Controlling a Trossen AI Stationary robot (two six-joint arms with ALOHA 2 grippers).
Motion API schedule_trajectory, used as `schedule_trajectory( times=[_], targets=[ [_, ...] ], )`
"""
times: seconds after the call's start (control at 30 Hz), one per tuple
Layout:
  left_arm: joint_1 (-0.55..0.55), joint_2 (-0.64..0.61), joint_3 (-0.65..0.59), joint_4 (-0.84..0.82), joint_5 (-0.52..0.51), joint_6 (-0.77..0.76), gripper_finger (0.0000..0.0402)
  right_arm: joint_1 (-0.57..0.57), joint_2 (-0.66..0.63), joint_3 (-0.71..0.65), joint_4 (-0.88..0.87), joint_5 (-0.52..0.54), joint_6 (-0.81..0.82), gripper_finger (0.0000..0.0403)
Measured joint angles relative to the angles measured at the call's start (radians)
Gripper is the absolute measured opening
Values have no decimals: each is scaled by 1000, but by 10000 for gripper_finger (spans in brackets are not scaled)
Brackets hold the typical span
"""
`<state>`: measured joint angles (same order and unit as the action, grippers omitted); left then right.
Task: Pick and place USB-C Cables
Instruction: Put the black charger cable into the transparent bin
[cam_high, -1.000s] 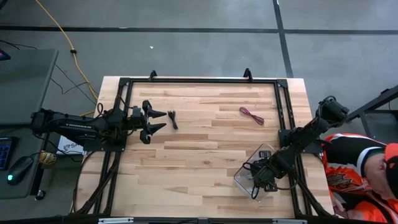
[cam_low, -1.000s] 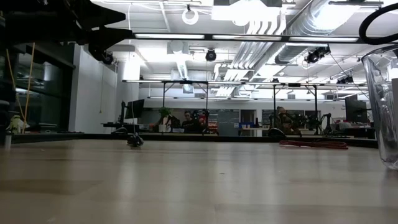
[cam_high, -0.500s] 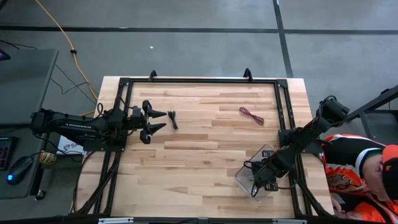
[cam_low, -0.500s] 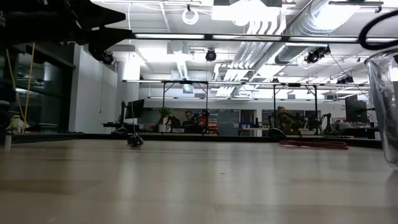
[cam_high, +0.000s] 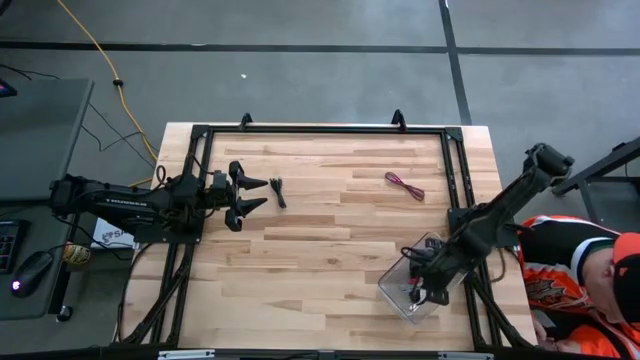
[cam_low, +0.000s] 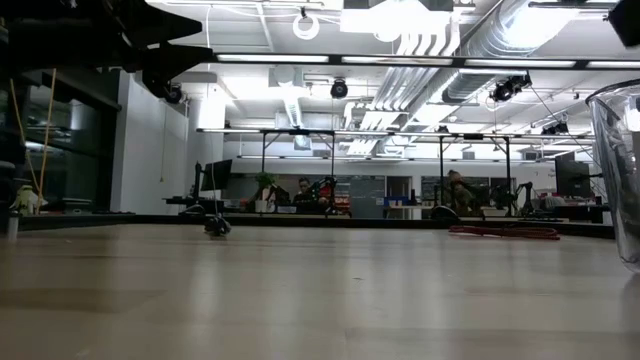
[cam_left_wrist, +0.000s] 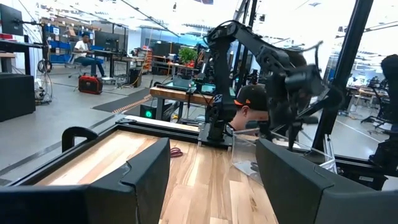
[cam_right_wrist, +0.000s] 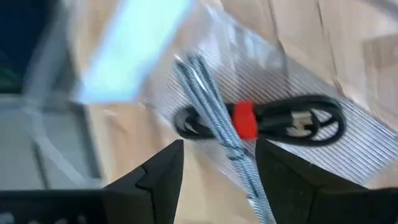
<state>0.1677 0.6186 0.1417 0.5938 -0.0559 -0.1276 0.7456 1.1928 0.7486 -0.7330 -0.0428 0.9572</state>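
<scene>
A clear plastic container (cam_high: 400, 292) is set on the wooden worktop (cam_high: 320, 250) near its front right corner. A yellow cord (cam_high: 100, 55) is trailed over the grey floor beyond the back left corner. A person in orange (cam_high: 580, 270) is seated past the right edge

There are four cables: one black (cam_high: 278, 192) and one pinkish-red (cam_high: 404, 185) on the table, one silver-grey (cam_right_wrist: 217, 127) and one black-and-red (cam_right_wrist: 273, 121) in one clear bin (cam_high: 392, 290)

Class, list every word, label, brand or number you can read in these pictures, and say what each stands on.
None can be read for certain.
White label beside the left arm's base: print too small.
Person's orange shirt: dark lettering, blurred.
Black-and-red cable in the clear container: no print.
</scene>
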Motion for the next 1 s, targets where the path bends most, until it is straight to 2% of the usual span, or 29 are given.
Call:
schedule_trajectory(
  times=[0.1,0.17,0.27,0.47,0.53,0.7,0.83,1.0],
  targets=[
    [0,0,0,0,0,0,218,0,-75,0,36,37,32,190],
    [0,0,0,0,0,0,218,0,-123,1,73,102,24,190],
    [0,0,0,0,0,0,218,0,-183,2,122,270,-24,190],
    [0,0,0,0,0,0,218,-3,-252,2,285,710,-211,190],
    [0,0,0,0,0,0,218,-25,-261,2,349,784,-316,190],
    [0,0,0,0,0,0,218,-162,-264,3,381,748,-441,190],
    [0,0,0,1,0,0,218,-331,-237,3,374,673,-469,190],
    [0,0,0,1,0,0,218,-541,-199,3,491,536,-640,190]
  ],
)
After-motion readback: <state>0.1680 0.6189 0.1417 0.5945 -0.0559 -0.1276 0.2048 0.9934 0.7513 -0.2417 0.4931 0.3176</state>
